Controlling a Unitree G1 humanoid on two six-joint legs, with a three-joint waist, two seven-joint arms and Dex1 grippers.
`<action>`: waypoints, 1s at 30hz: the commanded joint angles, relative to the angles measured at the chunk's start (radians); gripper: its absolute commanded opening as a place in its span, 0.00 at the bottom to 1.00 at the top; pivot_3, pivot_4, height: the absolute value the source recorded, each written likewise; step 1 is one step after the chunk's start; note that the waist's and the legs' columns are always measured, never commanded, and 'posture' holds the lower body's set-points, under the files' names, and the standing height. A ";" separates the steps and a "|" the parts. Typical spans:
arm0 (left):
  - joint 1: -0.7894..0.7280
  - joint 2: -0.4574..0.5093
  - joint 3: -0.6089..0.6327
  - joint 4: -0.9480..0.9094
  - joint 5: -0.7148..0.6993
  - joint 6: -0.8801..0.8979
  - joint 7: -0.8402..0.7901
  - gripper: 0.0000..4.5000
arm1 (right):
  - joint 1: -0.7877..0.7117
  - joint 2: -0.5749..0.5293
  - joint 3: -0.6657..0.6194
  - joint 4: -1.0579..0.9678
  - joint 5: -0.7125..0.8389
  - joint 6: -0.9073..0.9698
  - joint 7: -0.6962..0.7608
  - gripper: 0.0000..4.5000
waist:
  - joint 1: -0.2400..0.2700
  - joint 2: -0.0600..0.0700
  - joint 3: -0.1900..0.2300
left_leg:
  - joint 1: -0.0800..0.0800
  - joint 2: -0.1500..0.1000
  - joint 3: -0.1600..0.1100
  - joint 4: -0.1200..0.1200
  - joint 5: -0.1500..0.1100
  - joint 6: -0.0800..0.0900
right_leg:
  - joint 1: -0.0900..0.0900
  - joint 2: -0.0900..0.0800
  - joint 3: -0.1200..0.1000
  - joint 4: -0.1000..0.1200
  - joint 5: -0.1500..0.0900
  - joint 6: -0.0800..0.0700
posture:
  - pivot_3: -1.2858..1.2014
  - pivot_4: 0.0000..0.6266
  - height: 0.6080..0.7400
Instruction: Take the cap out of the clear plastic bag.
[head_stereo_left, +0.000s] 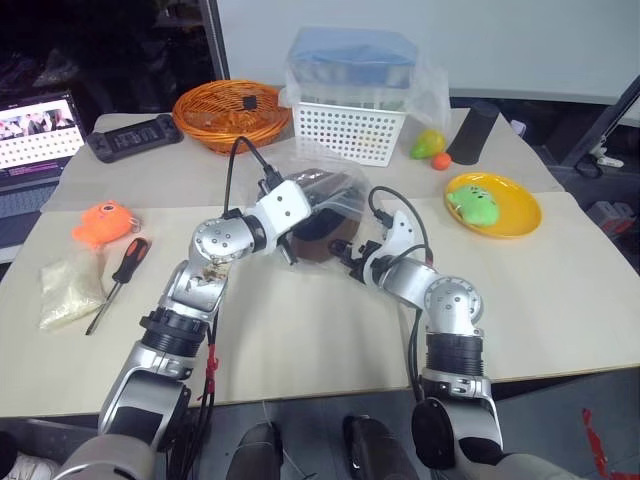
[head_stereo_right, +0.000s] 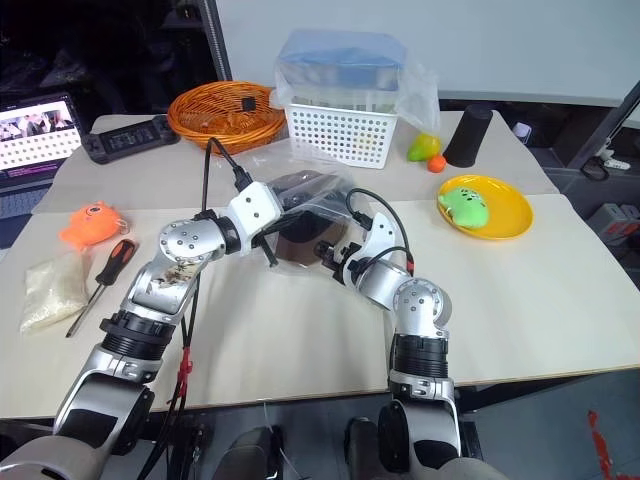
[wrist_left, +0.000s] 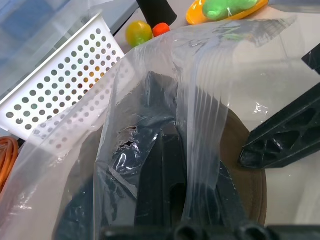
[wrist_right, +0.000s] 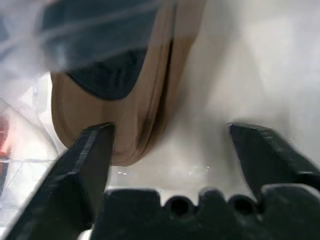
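Observation:
The clear plastic bag (head_stereo_left: 335, 185) lies crumpled mid-table, its mouth lifted toward me. Inside it sits the cap (head_stereo_left: 322, 228), brown brim forward and dark lining showing. My left gripper (head_stereo_left: 293, 248) is shut on a fold of the bag's film at the mouth; in the left wrist view the plastic drapes over its closed fingers (wrist_left: 167, 165). My right gripper (head_stereo_left: 347, 257) hovers just in front of the brim, open. In the right wrist view the brown cap edge (wrist_right: 145, 105) lies beside one fingertip (wrist_right: 97, 145), with bare table between the two.
Behind the bag stand a white perforated basket (head_stereo_left: 350, 128) holding a wrapped blue box and an orange wicker basket (head_stereo_left: 230, 112). A yellow plate (head_stereo_left: 520, 222) with a green toy is at right. A screwdriver (head_stereo_left: 120, 272), grain packet (head_stereo_left: 68, 290) and orange toy (head_stereo_left: 105, 222) lie at left.

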 joint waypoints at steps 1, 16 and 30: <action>-0.015 0.004 0.012 -0.025 -0.002 -0.014 0.008 0.00 | -0.040 0.088 0.011 -0.017 0.020 -0.030 0.012 0.60 | 0.000 0.000 0.000 | 0.000 0.000 0.000 0.000 0.000 0.000 | 0.000 0.000 0.000 0.000 0.000 0.000 | 0.52 0.24 1.00; -0.009 -0.002 0.003 -0.016 0.003 -0.024 0.010 0.00 | -0.092 0.073 0.026 -0.107 0.083 0.048 -0.073 0.01 | 0.001 0.000 0.000 | 0.000 0.000 0.000 0.000 0.000 0.000 | 0.000 0.000 0.000 0.000 0.000 0.000 | 0.52 0.24 1.00; -0.018 -0.016 -0.012 0.022 0.005 -0.056 0.003 0.00 | -0.058 -0.191 -0.054 -0.116 1.116 0.081 -0.660 0.01 | 0.004 0.000 0.000 | 0.000 0.000 0.000 0.000 0.000 0.000 | 0.001 0.000 0.000 -0.001 0.000 0.000 | 0.52 0.24 1.00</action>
